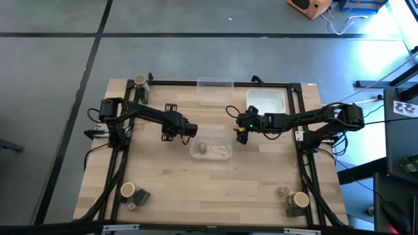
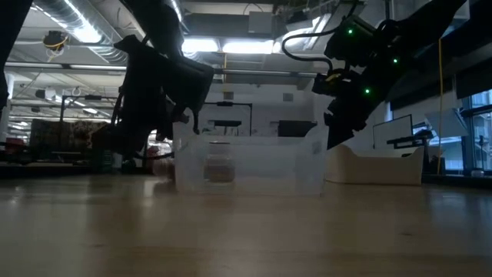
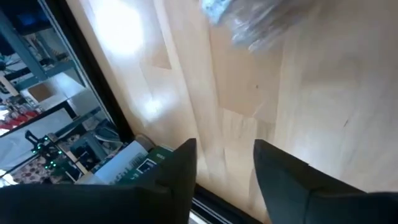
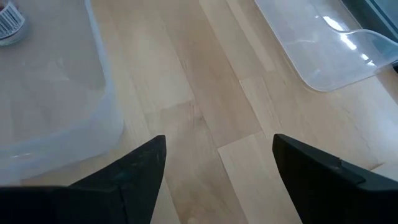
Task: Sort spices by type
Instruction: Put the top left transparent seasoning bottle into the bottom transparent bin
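Flanking clear bin [image 1: 212,150]: left gripper [image 1: 187,130] and right gripper [image 1: 241,134], fingers of both parted, nothing held. Grey-brown spice jar [image 1: 202,148] seen inside bin, between grippers.

Both arms are dark, jointed links with black cabling. The right arm [image 1: 307,119] carries green indicator lights (visible behind its fingers [image 4: 314,177]). The left arm's fingers [image 3: 283,180] are matte black, blunt-tipped.
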Robot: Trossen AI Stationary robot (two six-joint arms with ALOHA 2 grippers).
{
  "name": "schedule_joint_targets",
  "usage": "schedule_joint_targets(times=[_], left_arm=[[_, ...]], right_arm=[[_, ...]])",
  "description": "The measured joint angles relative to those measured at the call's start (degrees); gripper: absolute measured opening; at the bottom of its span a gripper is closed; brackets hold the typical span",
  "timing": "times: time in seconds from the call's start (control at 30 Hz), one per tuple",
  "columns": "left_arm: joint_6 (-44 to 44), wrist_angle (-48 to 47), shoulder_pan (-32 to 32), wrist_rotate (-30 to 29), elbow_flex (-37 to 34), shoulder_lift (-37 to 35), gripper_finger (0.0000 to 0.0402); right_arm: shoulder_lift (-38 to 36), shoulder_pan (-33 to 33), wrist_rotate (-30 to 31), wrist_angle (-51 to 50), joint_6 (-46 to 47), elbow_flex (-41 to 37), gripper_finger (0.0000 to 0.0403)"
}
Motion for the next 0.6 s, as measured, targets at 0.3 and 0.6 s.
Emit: schedule_joint_targets(times=[0.3,0.6], left_arm=[[-1.9,-1.3,0.1,3.3,2.7,-3.9,0.0168],[-10.5,11.6,2.1,7.8,-3.5,-24.9,0.0169]], right_arm=[[0.0,0.0,0.0,0.0,0.0,0.0,0.0293],[0.0,0.0,0.0,-0.1,-0.2,0.0,0.0293]])
